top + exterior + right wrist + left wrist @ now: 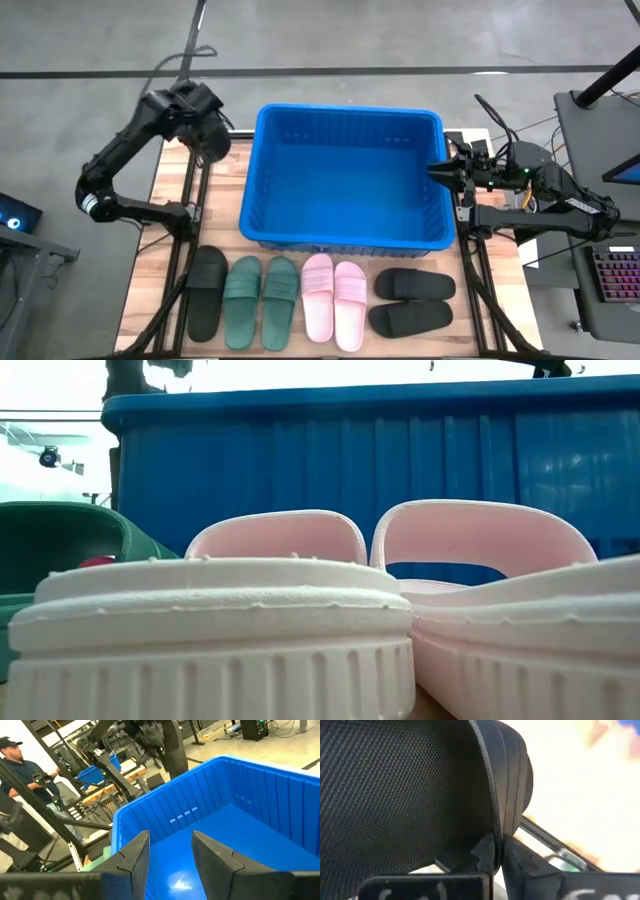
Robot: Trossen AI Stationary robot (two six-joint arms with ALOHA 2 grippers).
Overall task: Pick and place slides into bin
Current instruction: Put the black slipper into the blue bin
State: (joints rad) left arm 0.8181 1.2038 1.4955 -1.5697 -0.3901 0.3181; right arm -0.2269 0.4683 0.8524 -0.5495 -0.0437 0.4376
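Observation:
My left gripper [203, 128] hangs above the table's far left, just left of the bright blue bin [345, 240], and is shut on a black slide [172, 755]. That slide fills the left wrist view [395, 790]. By the bin's right rim my right gripper [170, 840] stands open with nothing in it, pointing over the bin's floor. In a row along the near edge lie one black slide [207, 292], a dark green pair [262, 300], a pink pair [333, 300] and a black pair [412, 302] set crosswise, all flat on their soles. My left gripper pinches a thin edge of the black slide [494, 837] between its two fingers [485, 857]. Which part of the slide that edge belongs to, I cannot tell. The slide hangs below the gripper [172, 767], clear of the table and outside the bin.
The bin takes up the table's middle, and its floor [345, 180] is bare. Dark frame rails run along both table sides [185, 250]. A person stands in the room beyond the table [15, 760]. A keyboard [612, 270] lies off the table's right.

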